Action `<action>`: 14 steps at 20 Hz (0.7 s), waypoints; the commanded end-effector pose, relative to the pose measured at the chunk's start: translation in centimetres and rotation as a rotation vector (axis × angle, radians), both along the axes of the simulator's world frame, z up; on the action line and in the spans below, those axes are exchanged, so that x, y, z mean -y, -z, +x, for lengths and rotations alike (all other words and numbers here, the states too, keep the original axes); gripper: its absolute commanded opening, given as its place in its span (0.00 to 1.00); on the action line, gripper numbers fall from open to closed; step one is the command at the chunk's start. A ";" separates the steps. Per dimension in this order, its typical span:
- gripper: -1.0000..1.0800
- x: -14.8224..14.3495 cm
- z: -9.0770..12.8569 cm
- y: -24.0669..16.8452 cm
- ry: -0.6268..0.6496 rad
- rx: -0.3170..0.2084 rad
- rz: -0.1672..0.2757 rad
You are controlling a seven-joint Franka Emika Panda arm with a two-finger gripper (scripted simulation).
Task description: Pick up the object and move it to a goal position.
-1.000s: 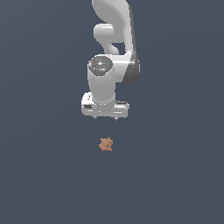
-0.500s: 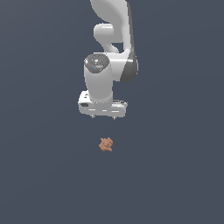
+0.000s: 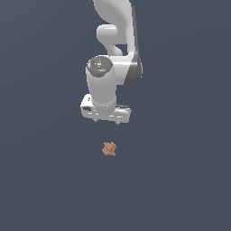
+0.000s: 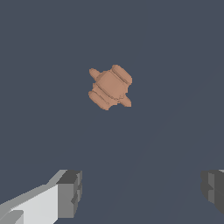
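The object is a small orange-brown knobby lump lying on the dark grey floor, below the white arm in the exterior view. In the wrist view the object sits apart from the fingers, outside the gap between them. My gripper hangs above the object without touching it. In the wrist view my gripper stands open, its two grey fingertips far apart with nothing between them.
The dark grey floor stretches flat all around. The white arm rises toward the top of the exterior view. No other objects show.
The arm has shifted slightly toward the exterior view's left and its wrist has turned a little. The object has not moved.
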State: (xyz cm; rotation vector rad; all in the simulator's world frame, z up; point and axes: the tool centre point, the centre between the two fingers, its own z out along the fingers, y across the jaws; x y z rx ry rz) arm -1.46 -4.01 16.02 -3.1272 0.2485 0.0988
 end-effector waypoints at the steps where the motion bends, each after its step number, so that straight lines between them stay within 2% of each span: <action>1: 0.96 0.0 0.2 0.2 0.033 0.001 -0.001; 14: 0.96 -0.1 2.0 1.6 0.332 0.008 -0.011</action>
